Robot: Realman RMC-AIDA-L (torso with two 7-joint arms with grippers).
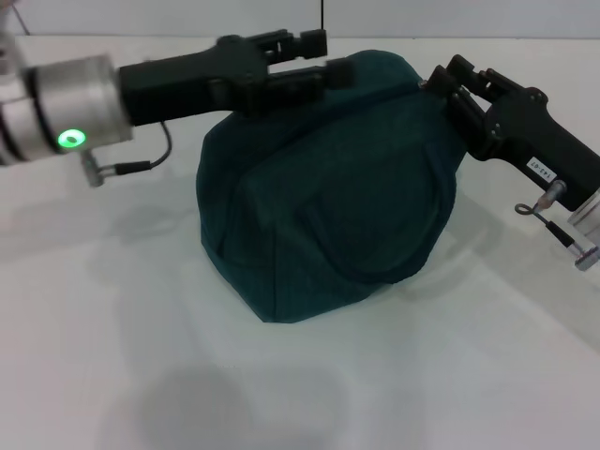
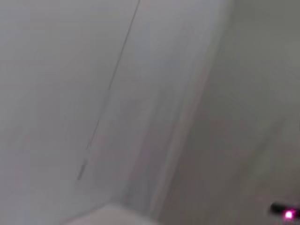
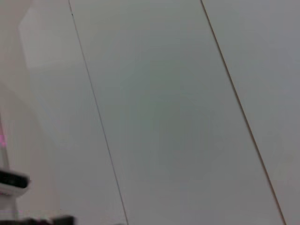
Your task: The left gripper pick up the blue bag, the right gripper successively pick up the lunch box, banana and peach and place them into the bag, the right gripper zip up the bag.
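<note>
Both grippers are at the top of the blue bag [image 1: 328, 183], which sits on the white table [image 1: 112, 356] near its far edge, about midway between the left and right edges. Left gripper [image 1: 314, 58] comes in from the left edge, and its fingers are opening just over the top of the bag, holding no fabric. Right gripper [image 1: 450, 89] touches the upper right part of the bag; its fingers are slightly spread.

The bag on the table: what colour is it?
Dark teal-blue, plain, no pattern: the bag shows best in the head view.
</note>
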